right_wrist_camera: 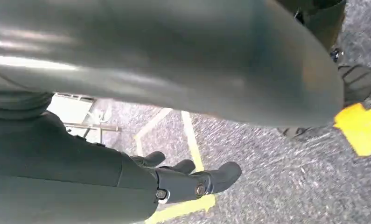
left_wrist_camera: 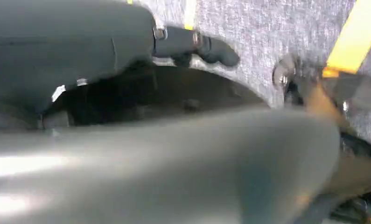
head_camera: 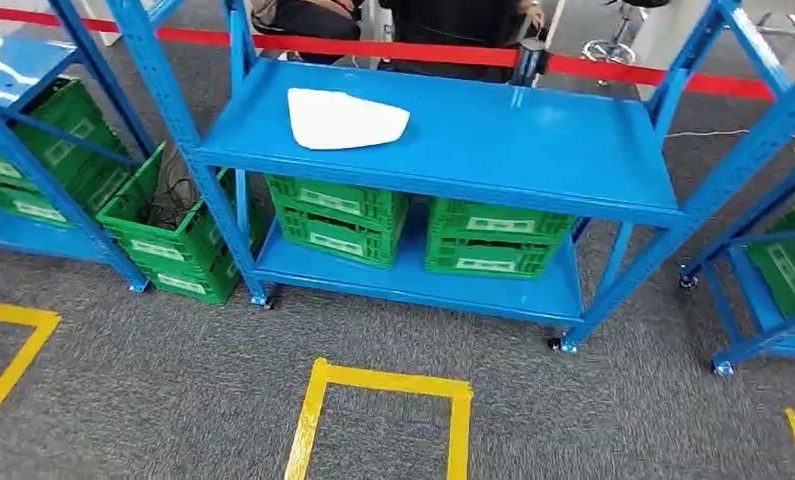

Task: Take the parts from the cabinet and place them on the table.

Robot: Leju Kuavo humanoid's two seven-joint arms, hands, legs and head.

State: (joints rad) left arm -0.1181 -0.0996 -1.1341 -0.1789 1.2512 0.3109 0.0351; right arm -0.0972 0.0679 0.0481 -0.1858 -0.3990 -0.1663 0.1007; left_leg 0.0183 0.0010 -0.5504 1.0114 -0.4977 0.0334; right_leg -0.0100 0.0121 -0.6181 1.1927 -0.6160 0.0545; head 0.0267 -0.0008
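Observation:
A white flat part (head_camera: 345,119) lies on the top shelf of the blue cabinet (head_camera: 533,150), toward its left half. My left hand (left_wrist_camera: 192,45) hangs over the grey carpet with its dark fingers stretched out and nothing in them. My right hand (right_wrist_camera: 192,179) also hangs above the carpet near a yellow floor line, fingers extended and slightly apart, holding nothing. Both hands are far from the part.
Green crates (head_camera: 338,215) (head_camera: 493,238) stand on the cabinet's lower shelf, and more crates (head_camera: 168,235) sit by the left rack. Another blue rack (head_camera: 773,270) stands at the right. A yellow taped square (head_camera: 383,415) marks the carpet. People sit behind a red barrier tape (head_camera: 613,65).

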